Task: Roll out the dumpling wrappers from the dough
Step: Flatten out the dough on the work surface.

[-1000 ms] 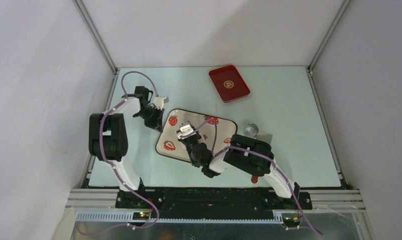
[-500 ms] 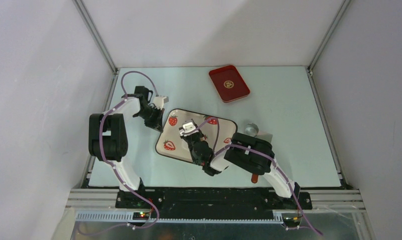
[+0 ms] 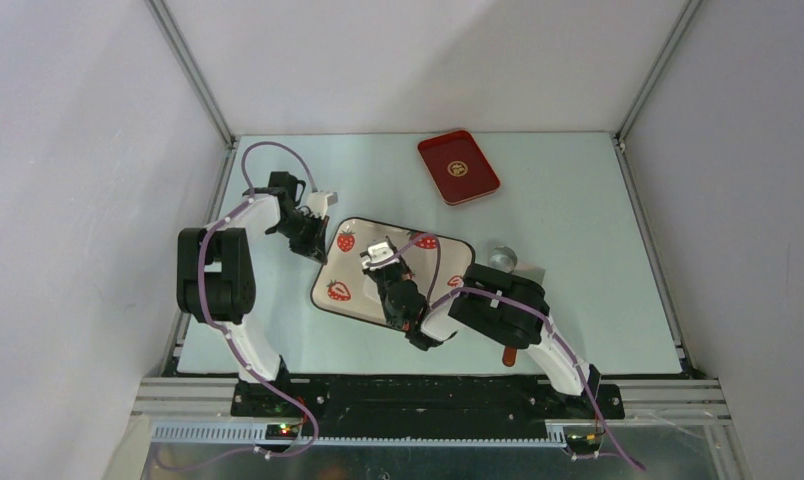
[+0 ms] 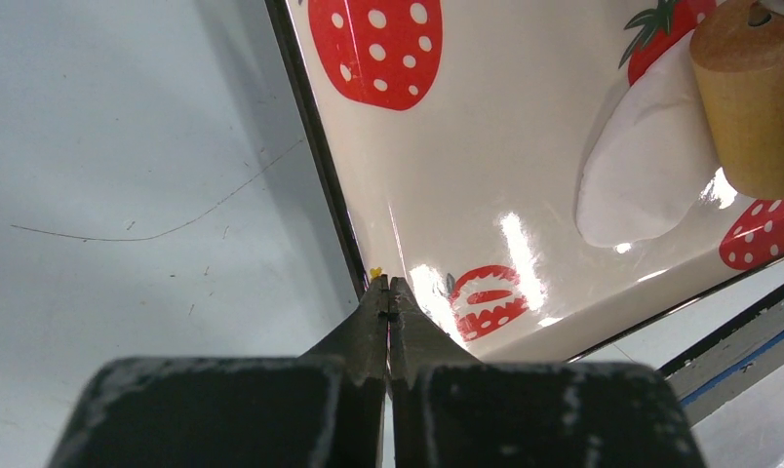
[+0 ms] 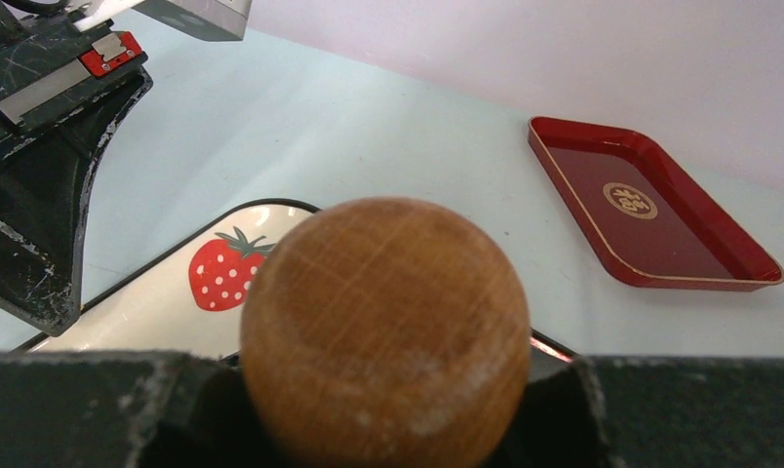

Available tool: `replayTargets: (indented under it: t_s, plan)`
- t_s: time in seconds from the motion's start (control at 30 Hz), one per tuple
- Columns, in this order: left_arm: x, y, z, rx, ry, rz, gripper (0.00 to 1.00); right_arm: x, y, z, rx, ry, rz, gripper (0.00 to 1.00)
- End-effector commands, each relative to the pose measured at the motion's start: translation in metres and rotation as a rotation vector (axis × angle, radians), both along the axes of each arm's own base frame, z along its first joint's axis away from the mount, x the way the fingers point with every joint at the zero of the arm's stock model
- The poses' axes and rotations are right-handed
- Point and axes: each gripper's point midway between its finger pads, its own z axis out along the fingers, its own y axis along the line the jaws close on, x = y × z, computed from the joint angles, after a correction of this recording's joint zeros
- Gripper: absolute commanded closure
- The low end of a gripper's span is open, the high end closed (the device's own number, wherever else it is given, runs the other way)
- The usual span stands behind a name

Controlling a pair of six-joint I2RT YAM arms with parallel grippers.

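On the strawberry-print tray [image 4: 486, 146] the dough [image 4: 642, 166] lies pressed flat into a thin white dumpling wrapper with an uneven edge. A wooden rolling pin [image 4: 754, 97] rests on its right part. My right gripper [image 5: 383, 390] is shut on that rolling pin [image 5: 383, 331], whose rounded end fills the right wrist view. From the top, the right gripper [image 3: 383, 268] is over the tray's [image 3: 348, 290] middle and hides the dough. My left gripper [image 4: 389, 283] is shut and empty, its tips on the tray's dark left rim [image 3: 318, 252].
A red tray [image 3: 459, 166] lies at the back of the table, also in the right wrist view [image 5: 651, 210]. A small silvery cup [image 3: 501, 260] stands just right of the strawberry tray. The left arm's fingers [image 5: 37, 195] stand close on the left.
My right gripper has slid the rolling pin a little toward the far right across the tray. The left arm has stayed put on the rim.
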Motion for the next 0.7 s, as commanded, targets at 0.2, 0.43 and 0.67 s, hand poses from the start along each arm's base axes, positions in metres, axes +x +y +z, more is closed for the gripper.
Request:
replayTargets:
  t_s: [0.2,0.43,0.67]
  plan:
    - [-0.001,-0.003,0.01,-0.025,-0.017,0.005,1.0,-0.017,0.003,-0.052,-0.185,0.05,0.057,1.0]
    - [-0.002,-0.003,0.005,-0.028,0.003,0.007,1.0,-0.042,0.03,-0.053,-0.233,0.011,0.189,1.0]
    - [-0.003,-0.004,0.002,-0.033,0.014,0.009,1.0,-0.052,0.04,-0.051,-0.244,-0.006,0.244,1.0]
